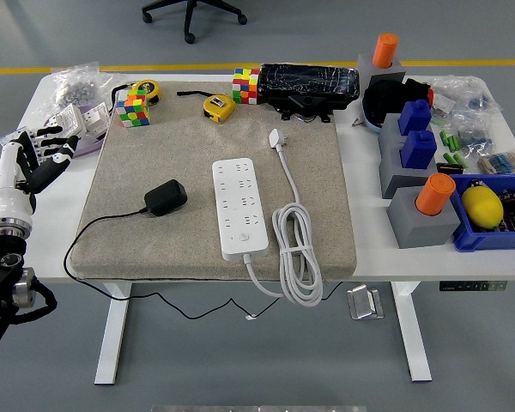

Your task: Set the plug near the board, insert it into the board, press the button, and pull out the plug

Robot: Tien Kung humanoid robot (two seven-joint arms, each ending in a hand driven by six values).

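The black, blocky plug adapter [166, 197] lies on the beige felt mat [189, 137], just left of the white multi-socket power board [239, 207], with its thin black cord [86, 236] looping off the mat's left side and down over the near edge of the white worktop [369, 232]. The left robot hand [36, 160] hovers at the worktop's far left edge, fingers spread and holding nothing, well apart from the plug; the right arm is out of sight.

The likeliest trouble is the cord: as the plug is lifted towards the board, that trailing loop could snag on the mat's edge and tug the plug askew in the grasp (its prongs cannot be seen from here, so which way it must be turned is uncertain). The board is unsecured, so a misaligned push could simply slide it towards its own coiled white cable [296, 249]. Reaching in, the hand also passes near the clear plastic bags [77, 86] and a multicoloured puzzle cube [130, 111], which a wide sweep could knock.
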